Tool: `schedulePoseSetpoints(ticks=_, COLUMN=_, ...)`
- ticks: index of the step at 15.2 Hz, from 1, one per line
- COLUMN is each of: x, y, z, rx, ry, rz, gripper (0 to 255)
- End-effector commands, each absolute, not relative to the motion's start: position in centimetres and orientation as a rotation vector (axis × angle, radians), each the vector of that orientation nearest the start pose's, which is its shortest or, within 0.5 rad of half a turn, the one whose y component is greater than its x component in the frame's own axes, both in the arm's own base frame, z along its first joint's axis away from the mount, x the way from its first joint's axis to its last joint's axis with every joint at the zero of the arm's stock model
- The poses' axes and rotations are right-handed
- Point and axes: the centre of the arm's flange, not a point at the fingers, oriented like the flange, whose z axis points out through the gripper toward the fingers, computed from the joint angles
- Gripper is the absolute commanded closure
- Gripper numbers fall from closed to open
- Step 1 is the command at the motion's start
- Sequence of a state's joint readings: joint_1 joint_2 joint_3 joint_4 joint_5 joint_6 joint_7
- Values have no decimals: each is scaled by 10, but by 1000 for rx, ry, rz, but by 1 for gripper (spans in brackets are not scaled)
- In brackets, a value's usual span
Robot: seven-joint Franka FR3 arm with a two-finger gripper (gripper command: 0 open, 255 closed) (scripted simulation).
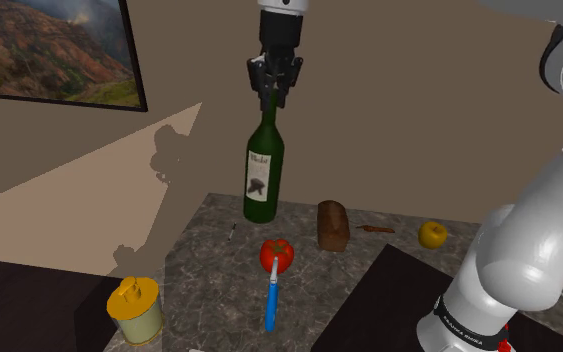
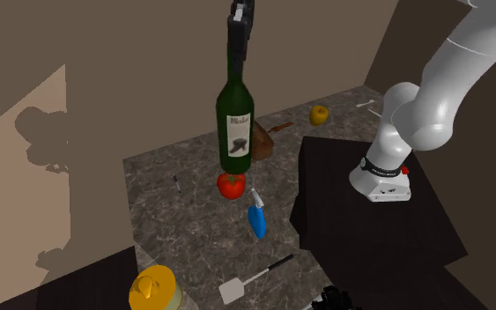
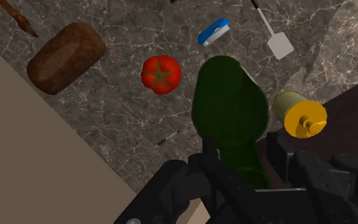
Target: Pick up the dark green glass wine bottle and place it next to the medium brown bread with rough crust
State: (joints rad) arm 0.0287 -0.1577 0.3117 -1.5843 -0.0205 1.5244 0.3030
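Note:
My gripper (image 1: 274, 85) is shut on the neck of the dark green wine bottle (image 1: 264, 165), which has a white label and hangs upright above the marble counter (image 1: 209, 290). In the second exterior view the bottle (image 2: 235, 123) hangs from the gripper (image 2: 239, 35) over the red tomato (image 2: 231, 186). The brown rough-crusted bread (image 1: 333, 226) stands on the counter to the shoulder view's right of the bottle. In the wrist view the fingers (image 3: 212, 159) clasp the bottle (image 3: 228, 114), and the bread (image 3: 66, 57) lies beyond the tomato (image 3: 161, 73).
A tomato (image 1: 277, 254), a blue brush (image 1: 271, 305) and a yellow-lidded jar (image 1: 134, 305) sit on the counter toward its front. A yellow apple (image 1: 432, 234) and a brown stick (image 1: 377, 229) lie past the bread. A white spatula (image 2: 237, 289) lies near the jar (image 2: 153, 291).

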Motion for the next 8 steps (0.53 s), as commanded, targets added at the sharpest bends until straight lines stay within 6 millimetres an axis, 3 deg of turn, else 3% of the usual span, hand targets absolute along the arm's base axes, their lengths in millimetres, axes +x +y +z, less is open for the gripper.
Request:
schedulePoseSetpoints(ticks=1, x=456, y=153, z=694, rx=-3172, ry=-56, rz=-170, gripper=255)
schedulePoseSetpoints(ticks=8, x=415, y=70, z=694, rx=-3172, ry=-56, rz=-170, gripper=255)
